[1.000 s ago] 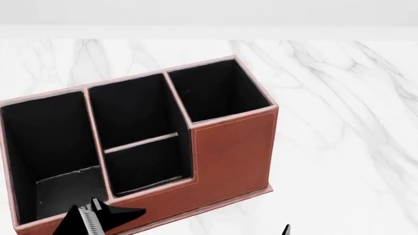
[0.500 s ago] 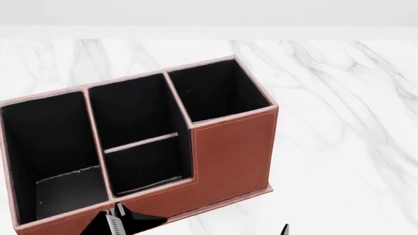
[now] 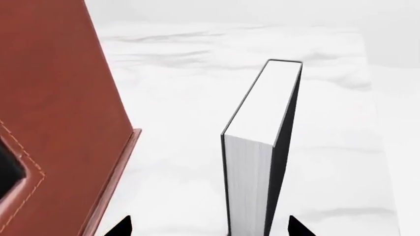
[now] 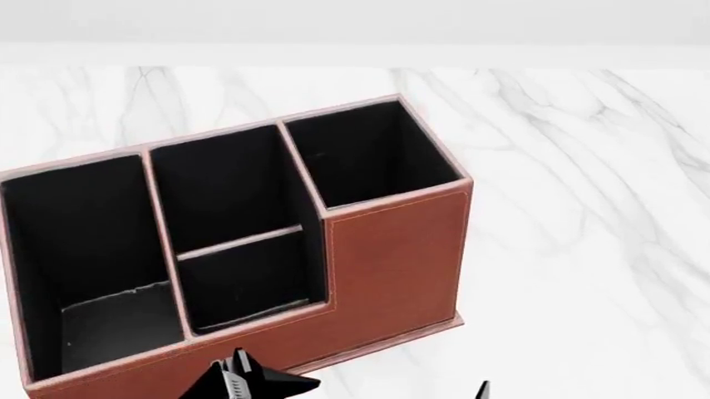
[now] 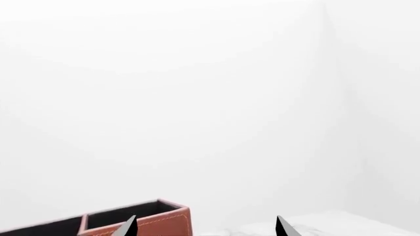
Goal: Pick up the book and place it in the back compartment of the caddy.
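Left gripper wide apart around the book beside the caddy; right gripper spread over nothing.

In the left wrist view, the book [image 3: 259,147] stands on edge on the marble table [image 3: 177,98], white pages facing the camera, black cover down one side. The two tips of the left gripper [image 3: 206,228] sit far apart with the book between them, and neither visibly touches it. The caddy [image 3: 59,113] is close beside the book, a strip of table between them. In the head view, the caddy [image 4: 388,258] shows four black-lined pockets; the back compartment [image 4: 222,187], beyond the thin divider, holds nothing. The left gripper [image 4: 249,381] is at the bottom edge, before the caddy's low wall; the book is probably hidden here. In the right wrist view, the right gripper [image 5: 204,227] has its tips spread, holding nothing, away from the caddy [image 5: 167,222].
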